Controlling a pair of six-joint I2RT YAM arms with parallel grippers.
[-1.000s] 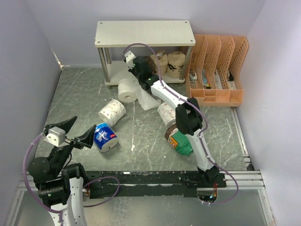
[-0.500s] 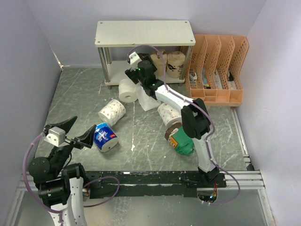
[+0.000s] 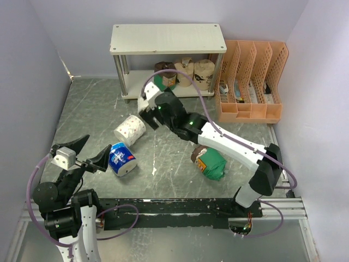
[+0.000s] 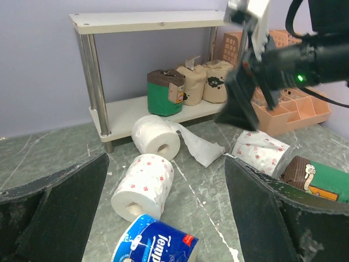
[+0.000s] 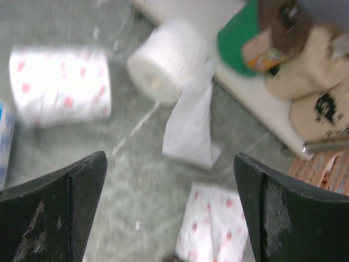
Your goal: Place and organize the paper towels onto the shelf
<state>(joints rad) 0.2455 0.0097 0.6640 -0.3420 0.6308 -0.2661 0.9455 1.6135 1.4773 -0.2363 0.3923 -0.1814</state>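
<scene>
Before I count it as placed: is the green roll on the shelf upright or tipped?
Upright: green roll stands on the shelf, brown end up.

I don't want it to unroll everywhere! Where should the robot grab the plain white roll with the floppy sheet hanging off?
Probably the round body of the plain white roll, not its loose sheet. It lies on its side before the shelf, hole end facing away from it, so the open right hand could drop from above, one finger on each curved side.
</scene>
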